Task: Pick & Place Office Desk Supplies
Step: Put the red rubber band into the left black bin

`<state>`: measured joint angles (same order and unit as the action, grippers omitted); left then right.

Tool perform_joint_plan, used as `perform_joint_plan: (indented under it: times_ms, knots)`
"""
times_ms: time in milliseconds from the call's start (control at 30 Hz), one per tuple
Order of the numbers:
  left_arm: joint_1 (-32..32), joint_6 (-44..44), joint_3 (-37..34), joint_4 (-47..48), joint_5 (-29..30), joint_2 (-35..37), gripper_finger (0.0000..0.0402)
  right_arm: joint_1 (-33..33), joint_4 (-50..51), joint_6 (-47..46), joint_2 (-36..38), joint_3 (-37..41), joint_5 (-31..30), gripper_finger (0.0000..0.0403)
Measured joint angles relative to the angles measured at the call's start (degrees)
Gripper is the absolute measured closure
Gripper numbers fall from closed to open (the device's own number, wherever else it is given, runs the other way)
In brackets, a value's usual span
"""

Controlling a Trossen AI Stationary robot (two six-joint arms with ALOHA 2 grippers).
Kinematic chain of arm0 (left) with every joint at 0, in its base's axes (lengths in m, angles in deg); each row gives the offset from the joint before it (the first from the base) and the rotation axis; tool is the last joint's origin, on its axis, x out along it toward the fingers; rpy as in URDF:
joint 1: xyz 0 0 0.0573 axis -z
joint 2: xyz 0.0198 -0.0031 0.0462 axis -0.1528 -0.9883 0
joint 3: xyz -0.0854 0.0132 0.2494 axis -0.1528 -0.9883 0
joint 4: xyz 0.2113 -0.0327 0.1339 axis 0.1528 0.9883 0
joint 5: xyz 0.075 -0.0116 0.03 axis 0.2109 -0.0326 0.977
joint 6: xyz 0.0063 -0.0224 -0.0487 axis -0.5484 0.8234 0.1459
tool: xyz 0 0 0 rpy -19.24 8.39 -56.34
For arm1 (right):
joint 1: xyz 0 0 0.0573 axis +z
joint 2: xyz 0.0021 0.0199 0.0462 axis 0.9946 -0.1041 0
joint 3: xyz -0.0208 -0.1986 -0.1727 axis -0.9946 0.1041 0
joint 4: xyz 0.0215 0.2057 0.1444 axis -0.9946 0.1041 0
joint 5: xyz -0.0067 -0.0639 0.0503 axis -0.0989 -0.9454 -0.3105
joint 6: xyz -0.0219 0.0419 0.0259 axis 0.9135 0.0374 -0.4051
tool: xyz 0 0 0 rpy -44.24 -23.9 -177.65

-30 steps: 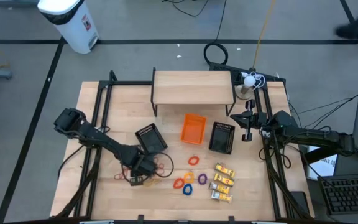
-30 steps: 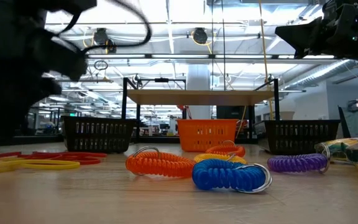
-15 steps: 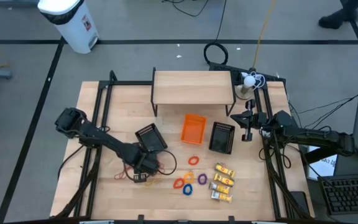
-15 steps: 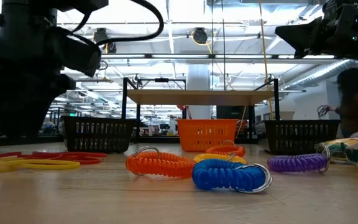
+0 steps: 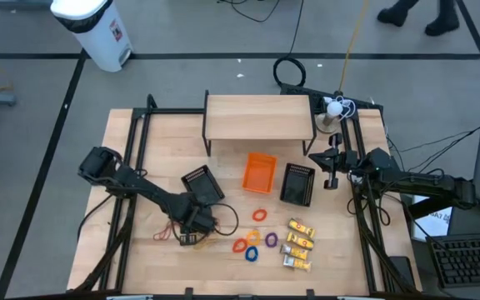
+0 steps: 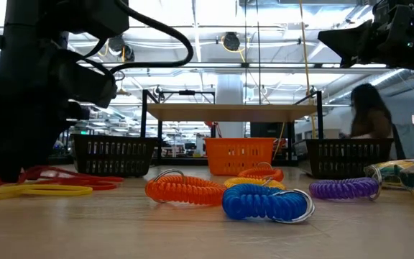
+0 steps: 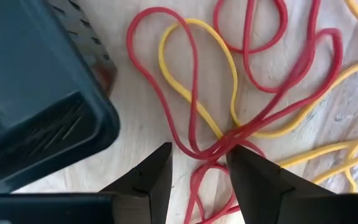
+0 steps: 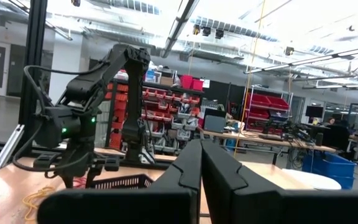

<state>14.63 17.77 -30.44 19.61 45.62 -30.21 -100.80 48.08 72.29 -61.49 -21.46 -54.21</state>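
Red and yellow rubber bands (image 7: 229, 93) lie tangled on the table beside the left black mesh bin (image 5: 202, 185). My left gripper (image 7: 202, 158) points down over them, open, one finger on either side of the knot where red and yellow bands cross; in the low view it reaches down to the table (image 6: 9, 173). Coiled rings, orange (image 6: 185, 191), blue (image 6: 264, 203) and purple (image 6: 343, 188), lie at the table's middle front, with yellow-and-white packets (image 5: 298, 244) to their right. My right gripper (image 8: 201, 162) is shut, raised at the table's right side (image 5: 333, 171). My left gripper comes from above with its fingers (image 7: 160, 168) astride the crossing of the red bands (image 7: 207, 152). The bands lie slack on the table. Whether a finger touches them, I cannot tell.
An orange plastic bin (image 5: 259, 172) and a second black mesh bin (image 5: 297, 183) stand at mid table. A wooden shelf (image 5: 259, 117) spans the far side. A person (image 6: 369, 111) shows in the room beyond the table.
My left gripper has come down a little over the rubber bands, its fingers as far apart as before. The bands lie as they did. A person has walked across the room behind the table.
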Motion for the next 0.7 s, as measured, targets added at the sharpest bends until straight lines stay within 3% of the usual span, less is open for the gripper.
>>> perform_joint_plan:
  times_ms: [167,700]
  knots:
    - [-0.26,1.06,-0.03,3.61,0.73,1.73,0.0250,0.00,-0.17,0.00,-0.02,0.00,0.00,0.0403]
    - [-0.15,1.96,-0.03,2.87,1.30,2.33,0.0250,0.00,-0.15,0.00,0.00,0.00,0.00,0.0403]
